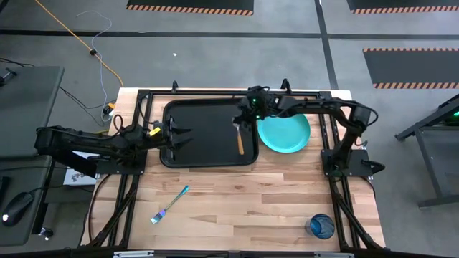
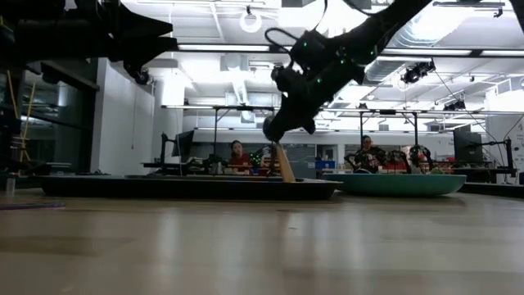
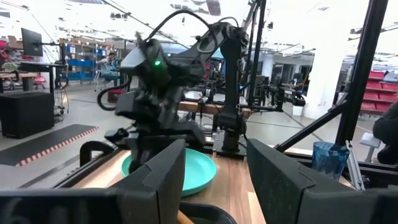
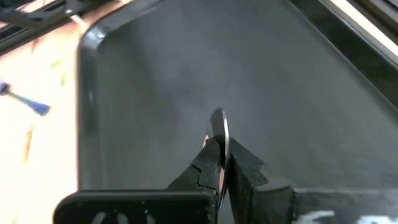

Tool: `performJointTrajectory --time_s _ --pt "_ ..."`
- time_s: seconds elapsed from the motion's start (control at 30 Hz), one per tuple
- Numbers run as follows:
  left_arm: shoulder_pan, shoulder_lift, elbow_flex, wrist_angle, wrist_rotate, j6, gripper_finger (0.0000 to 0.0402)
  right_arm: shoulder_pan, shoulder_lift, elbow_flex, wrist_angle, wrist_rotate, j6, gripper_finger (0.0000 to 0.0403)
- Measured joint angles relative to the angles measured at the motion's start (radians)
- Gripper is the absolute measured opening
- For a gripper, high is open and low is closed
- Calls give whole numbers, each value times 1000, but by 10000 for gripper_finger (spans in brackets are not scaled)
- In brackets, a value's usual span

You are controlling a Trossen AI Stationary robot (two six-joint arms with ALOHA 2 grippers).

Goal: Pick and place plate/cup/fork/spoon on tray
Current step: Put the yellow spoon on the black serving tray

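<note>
The spoon (image 1: 240, 140) is clamped in the right fingers (image 4: 219, 163) over the tray (image 1: 193, 154); left fingers (image 1: 179, 135) apart. Plate (image 1: 285, 133), fork (image 1: 170, 204), cup (image 1: 320, 226) remain on the desk (image 1: 251, 208).

**Task items: position and state**

Tray (image 1: 204, 136): large, black, rectangular, rounded corners, flat on the table's far half. Spoon (image 1: 240, 140): orange handle, silver bowl uppermost; tilted, handle tip resting on the tray near its right edge. Plate (image 1: 285, 133): round, turquoise, flat on the table, touching the tray's right rim. Fork (image 1: 171, 203): teal handle, bluish head, lying diagonally on bare wood nearer the front. Cup (image 1: 320, 226): translucent dark blue, upright near the front right corner
</note>
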Motion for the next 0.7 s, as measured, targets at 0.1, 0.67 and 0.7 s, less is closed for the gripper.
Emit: performJointTrajectory --time_s 0.1,0.67,0.7 --pt "0 0 0 0 0 0 161 -21 18 0 6 2 22 0" --pt "0 0 -1 0 -1 -1 161 -42 110 3 11 112 67 2" --pt "0 0 -1 0 -1 -1 161 -42 120 3 12 108 68 2"
